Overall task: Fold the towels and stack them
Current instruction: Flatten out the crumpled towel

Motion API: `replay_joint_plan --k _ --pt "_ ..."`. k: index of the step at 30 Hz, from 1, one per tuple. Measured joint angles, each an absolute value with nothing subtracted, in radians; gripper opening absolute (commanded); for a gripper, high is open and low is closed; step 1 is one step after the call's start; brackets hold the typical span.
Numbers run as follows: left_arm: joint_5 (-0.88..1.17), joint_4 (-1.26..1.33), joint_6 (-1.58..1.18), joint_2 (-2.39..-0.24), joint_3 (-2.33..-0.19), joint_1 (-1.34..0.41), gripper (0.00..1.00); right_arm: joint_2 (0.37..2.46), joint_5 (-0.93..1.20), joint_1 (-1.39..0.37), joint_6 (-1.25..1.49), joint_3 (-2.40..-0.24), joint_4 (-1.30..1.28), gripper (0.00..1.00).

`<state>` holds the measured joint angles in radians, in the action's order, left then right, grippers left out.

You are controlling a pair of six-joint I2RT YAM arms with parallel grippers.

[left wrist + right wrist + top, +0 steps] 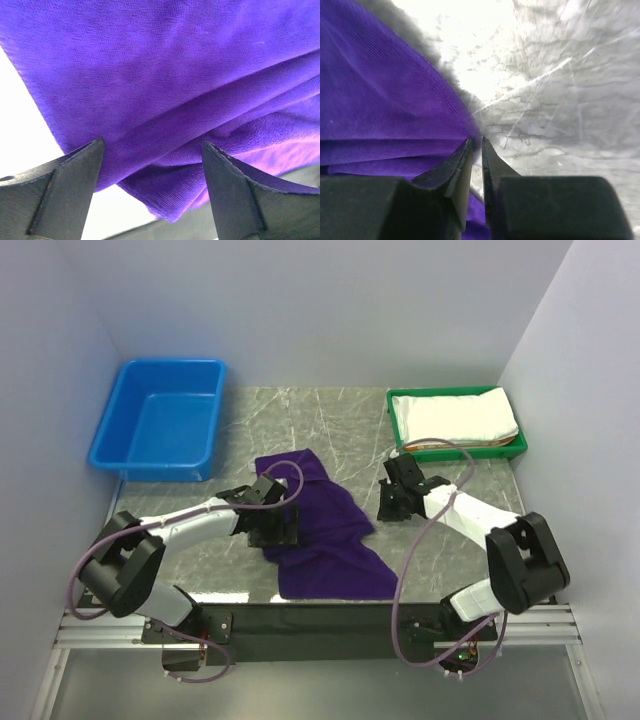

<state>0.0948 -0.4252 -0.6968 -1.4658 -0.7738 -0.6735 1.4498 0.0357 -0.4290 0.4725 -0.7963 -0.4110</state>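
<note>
The dark purple towel [325, 530] lies rumpled and partly unfolded on the marble table. My left gripper [275, 522] is open over its left edge. In the left wrist view the towel [165, 75] fills the frame, with a folded corner hanging between the spread fingers [65, 190]. My right gripper [388, 502] is at the towel's right edge. In the right wrist view [476, 145] its jaws are almost together with a thin gap, tips at the towel's hem [385, 110], holding nothing I can see. The white towel [465, 415] lies folded on the orange one [450, 445].
The folded towels lie in a green tray [394, 410] at the back right. An empty blue bin [160, 420] stands at the back left. A black strip [330, 615] runs along the near table edge. White walls close in on three sides.
</note>
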Motion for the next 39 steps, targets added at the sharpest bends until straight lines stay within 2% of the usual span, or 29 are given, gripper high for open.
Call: replay_joint_plan --k 2,3,4,10,15,22,28,39 --pt "0.099 -0.483 -0.703 -1.44 -0.772 -0.675 0.91 1.419 0.017 -0.437 0.442 -0.808 -0.413 0.39" --pt "0.09 -0.513 -0.704 -1.428 -0.778 -0.672 0.92 1.409 0.008 -0.442 0.421 -0.824 -0.413 0.53" --pt "0.08 -0.551 -0.703 -1.423 -0.796 -0.667 0.93 1.406 0.004 -0.448 0.403 -0.848 -0.413 0.54" --pt "0.044 -0.611 -0.679 -1.411 -0.97 -0.529 0.95 1.494 -0.009 -0.54 0.241 -1.089 -0.378 0.52" --pt "-0.007 -0.607 -0.62 -1.398 -1.02 -0.357 0.95 1.714 0.017 -0.616 0.13 -1.354 -0.342 0.47" --pt "-0.051 -0.582 -0.566 -1.378 -1.007 -0.287 0.95 2.06 0.055 -0.691 0.065 -1.66 -0.374 0.47" --pt "-0.069 -0.55 -0.556 -1.36 -0.965 -0.278 0.94 2.2 0.032 -0.735 0.143 -1.749 -0.394 0.48" --pt "-0.078 -0.535 -0.542 -1.338 -0.952 -0.275 0.94 2.272 -0.139 -0.78 0.331 -1.851 -0.398 0.5"
